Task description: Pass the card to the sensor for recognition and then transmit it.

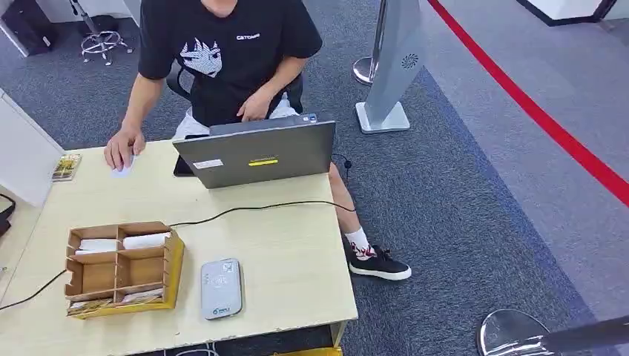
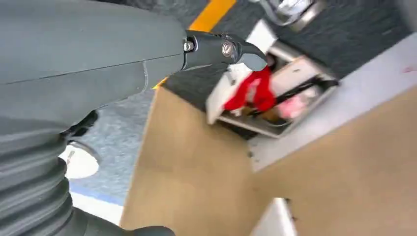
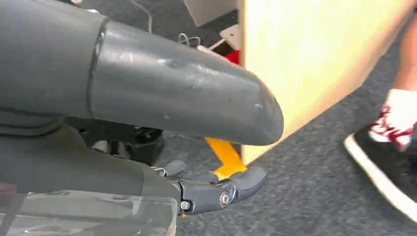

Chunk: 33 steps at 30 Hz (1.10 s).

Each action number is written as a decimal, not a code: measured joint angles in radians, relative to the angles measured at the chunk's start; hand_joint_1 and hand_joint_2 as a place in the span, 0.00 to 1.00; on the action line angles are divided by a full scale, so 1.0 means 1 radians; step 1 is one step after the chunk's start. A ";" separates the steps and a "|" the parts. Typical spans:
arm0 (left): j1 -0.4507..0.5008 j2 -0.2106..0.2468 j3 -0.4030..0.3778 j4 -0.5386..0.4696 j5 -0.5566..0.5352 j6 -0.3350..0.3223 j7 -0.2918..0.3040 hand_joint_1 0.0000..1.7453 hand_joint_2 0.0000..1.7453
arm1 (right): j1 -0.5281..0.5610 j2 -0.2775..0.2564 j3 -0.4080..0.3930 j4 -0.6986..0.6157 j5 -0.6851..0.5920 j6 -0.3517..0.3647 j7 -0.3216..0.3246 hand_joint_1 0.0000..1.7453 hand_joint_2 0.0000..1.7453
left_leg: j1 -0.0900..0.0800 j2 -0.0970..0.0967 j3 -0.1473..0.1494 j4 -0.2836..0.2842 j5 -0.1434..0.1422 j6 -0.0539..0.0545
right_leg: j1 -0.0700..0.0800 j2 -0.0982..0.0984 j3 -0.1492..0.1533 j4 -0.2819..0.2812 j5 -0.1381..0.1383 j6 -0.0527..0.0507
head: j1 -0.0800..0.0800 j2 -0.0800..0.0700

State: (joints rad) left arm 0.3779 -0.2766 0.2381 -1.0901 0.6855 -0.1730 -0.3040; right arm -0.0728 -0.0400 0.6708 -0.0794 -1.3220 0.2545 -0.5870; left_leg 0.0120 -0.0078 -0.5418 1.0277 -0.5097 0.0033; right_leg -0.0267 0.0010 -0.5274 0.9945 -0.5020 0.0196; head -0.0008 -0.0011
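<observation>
We are hanging both hands low, holding nothing: left hand [image 2: 98, 73] and right hand [image 3: 162, 128], fingers loosely spread. Reaching for the white cards [image 1: 145, 240] in the cardboard organizer [image 1: 122, 268] (lower left of the head view), we would risk snagging the black cable [image 1: 252, 208] or nudging the grey card reader [image 1: 221, 288].

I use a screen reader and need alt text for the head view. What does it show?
A light wooden table holds a wooden compartment box with white cards, a grey card sensor beside it, and an open laptop. A seated person in a black shirt rests one hand on the table.
</observation>
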 joint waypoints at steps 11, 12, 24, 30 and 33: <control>0.077 -0.024 0.079 -0.291 -0.020 0.177 -0.043 0.00 1.00 | -0.073 -0.028 0.090 0.026 -0.091 -0.067 -0.042 0.00 0.00 | 0.000 0.000 0.000 0.000 0.000 0.000 | 0.000 0.000 0.000 0.000 0.000 0.000 | 0.000 0.000; 0.082 -0.025 0.085 -0.310 -0.024 0.192 -0.047 0.00 1.00 | -0.080 -0.029 0.097 0.028 -0.097 -0.070 -0.045 0.00 0.00 | 0.000 0.000 0.000 0.000 0.000 0.000 | 0.000 0.000 0.000 0.000 0.000 0.000 | 0.000 0.000; 0.123 -0.040 0.144 -0.582 -0.144 0.351 -0.113 0.00 1.00 | -0.112 -0.031 0.162 0.040 -0.155 -0.134 -0.072 0.00 0.00 | 0.000 -0.001 0.000 0.000 0.000 0.000 | 0.000 0.000 0.000 0.000 0.000 0.000 | 0.000 0.000; 0.157 -0.053 0.171 -0.832 -0.322 0.476 -0.162 0.00 1.00 | -0.125 -0.015 0.219 0.049 -0.173 -0.226 -0.090 0.00 0.00 | 0.000 -0.001 0.000 0.000 0.000 0.000 | 0.000 0.000 0.000 0.000 0.000 0.000 | 0.000 0.000; 0.164 -0.057 0.171 -0.906 -0.393 0.515 -0.170 0.00 1.00 | -0.126 -0.007 0.234 0.052 -0.174 -0.258 -0.095 0.00 0.00 | 0.000 -0.001 0.000 0.000 0.000 0.000 | 0.000 0.000 0.000 0.000 0.000 0.000 | 0.000 0.000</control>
State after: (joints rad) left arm 0.5416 -0.3338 0.4086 -1.9965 0.2924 0.3421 -0.4738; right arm -0.1993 -0.0466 0.9052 -0.0275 -1.4961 -0.0034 -0.6824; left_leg 0.0123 -0.0085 -0.5419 1.0278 -0.5093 0.0036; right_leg -0.0264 0.0006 -0.5274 0.9946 -0.5019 0.0195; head -0.0008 -0.0011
